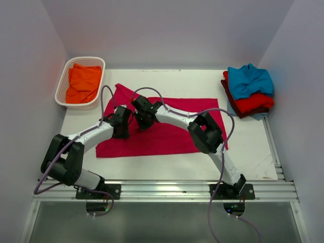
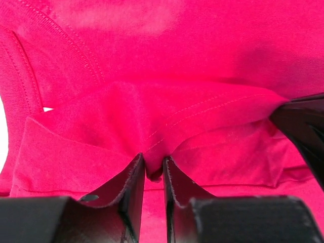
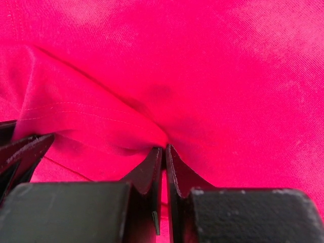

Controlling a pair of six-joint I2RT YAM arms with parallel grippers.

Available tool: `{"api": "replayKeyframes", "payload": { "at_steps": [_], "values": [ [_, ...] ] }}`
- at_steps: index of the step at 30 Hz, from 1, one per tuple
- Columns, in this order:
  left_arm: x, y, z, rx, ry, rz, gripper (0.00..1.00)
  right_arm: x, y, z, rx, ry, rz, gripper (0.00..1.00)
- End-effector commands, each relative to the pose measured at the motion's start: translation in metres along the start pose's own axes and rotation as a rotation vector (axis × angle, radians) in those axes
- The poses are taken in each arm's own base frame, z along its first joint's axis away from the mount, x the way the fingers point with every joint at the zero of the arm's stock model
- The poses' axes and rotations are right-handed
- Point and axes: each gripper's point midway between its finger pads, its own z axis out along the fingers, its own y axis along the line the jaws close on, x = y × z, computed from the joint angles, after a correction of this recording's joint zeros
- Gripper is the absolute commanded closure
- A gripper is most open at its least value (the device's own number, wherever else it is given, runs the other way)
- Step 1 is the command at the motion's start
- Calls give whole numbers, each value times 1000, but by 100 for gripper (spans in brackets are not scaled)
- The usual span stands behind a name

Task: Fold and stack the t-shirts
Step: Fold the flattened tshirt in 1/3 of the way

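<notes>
A crimson-pink t-shirt (image 1: 167, 134) lies spread on the white table (image 1: 243, 152). My left gripper (image 1: 123, 126) and right gripper (image 1: 144, 120) sit close together over its left part. In the left wrist view the left gripper (image 2: 153, 169) is shut on a pinched fold of the crimson-pink cloth (image 2: 152, 116). In the right wrist view the right gripper (image 3: 164, 152) is shut on another fold of the same shirt (image 3: 101, 116). An orange t-shirt (image 1: 83, 83) lies in the basket. Teal-blue (image 1: 249, 80), red (image 1: 253, 103) and maroon (image 1: 230, 98) shirts are stacked at the back right.
A white lattice basket (image 1: 63, 83) stands at the back left. The folded stack sits by the right wall. The table's metal rail (image 1: 167, 190) runs along the near edge by the arm bases.
</notes>
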Motion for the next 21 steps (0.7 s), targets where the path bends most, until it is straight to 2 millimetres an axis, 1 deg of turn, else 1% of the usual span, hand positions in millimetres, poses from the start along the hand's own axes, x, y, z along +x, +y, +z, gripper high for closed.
{"api": "replayKeyframes", "payload": {
  "at_steps": [1,2,5,6,7,8,10,11,13,14,17,18,20,21],
  "values": [
    [-21,-2,-2,-22,-63,-12,77,14,-19,9,47,32,11,94],
    [-24,-2,-4,-24,-70,-14,79,15,-20,9,46,34,12,95],
    [-31,2,-9,-50,-92,-17,92,16,-22,8,48,34,15,95],
    [-37,2,-13,-52,-109,-22,98,16,-22,7,49,33,15,95],
    [-40,4,-16,-61,-117,-23,100,17,-23,7,50,34,16,95],
    [-48,2,-20,-54,-134,-29,100,16,-23,6,50,32,16,95],
    [-53,4,-24,-70,-147,-30,100,16,-24,5,50,30,18,95],
    [-58,3,-26,-72,-156,-29,100,16,-23,5,48,30,18,95],
    [-60,5,-25,-91,-150,-17,100,14,-24,4,48,25,20,95],
    [-65,4,-26,-91,-158,-17,99,15,-25,4,50,26,19,95],
    [-70,1,-23,-95,-161,-16,91,15,-25,4,50,26,20,95],
    [-71,2,-22,-99,-161,-17,84,17,-26,4,50,29,22,95],
    [-74,0,-19,-108,-161,-14,74,17,-26,3,49,26,22,95],
    [-75,1,-18,-113,-161,-14,62,18,-28,4,51,30,21,95]
  ]
}}
